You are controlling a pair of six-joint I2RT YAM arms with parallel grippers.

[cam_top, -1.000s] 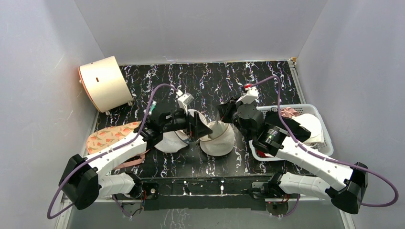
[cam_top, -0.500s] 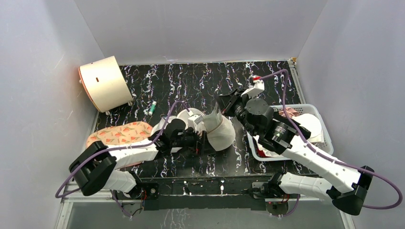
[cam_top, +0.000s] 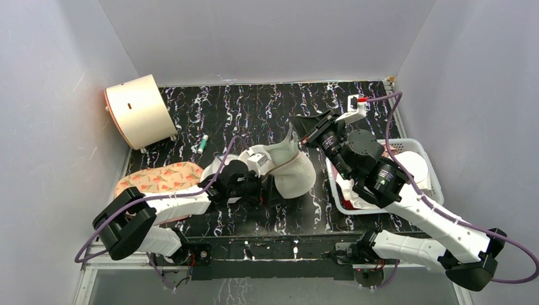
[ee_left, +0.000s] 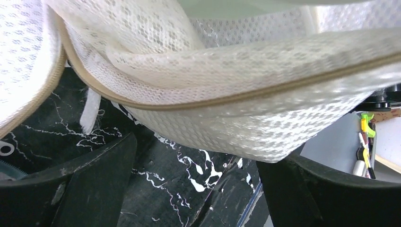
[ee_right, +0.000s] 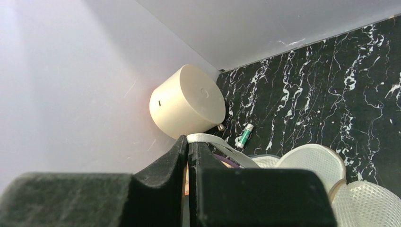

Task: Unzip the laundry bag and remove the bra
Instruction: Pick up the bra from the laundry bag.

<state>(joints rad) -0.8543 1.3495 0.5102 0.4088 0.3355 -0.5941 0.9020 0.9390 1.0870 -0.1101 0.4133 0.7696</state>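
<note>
Top external view: the pale green bra was held partly out of the unzipped-looking laundry bag (cam_top: 292, 176) by the clamped right gripper (ee_right: 188, 151), the left gripper (ee_left: 198, 187) was spread wide beneath it, and freeing the bra from the bag was called for.

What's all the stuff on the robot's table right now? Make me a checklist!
Surface: black tabletop with white veins.
Job's things: laundry bag mid-table, open; the pale green bra to take out is pulled partly out of it.
Clutter: peach printed bra at left; cream drum in the far left corner; small green tube; white basket of laundry at right.
Grippers: left gripper jaws open, low under the bag; right gripper jaws shut on the pale green bra.
Cables: purple cables loop off both arms.
Surroundings: grey walls on three sides.
</note>
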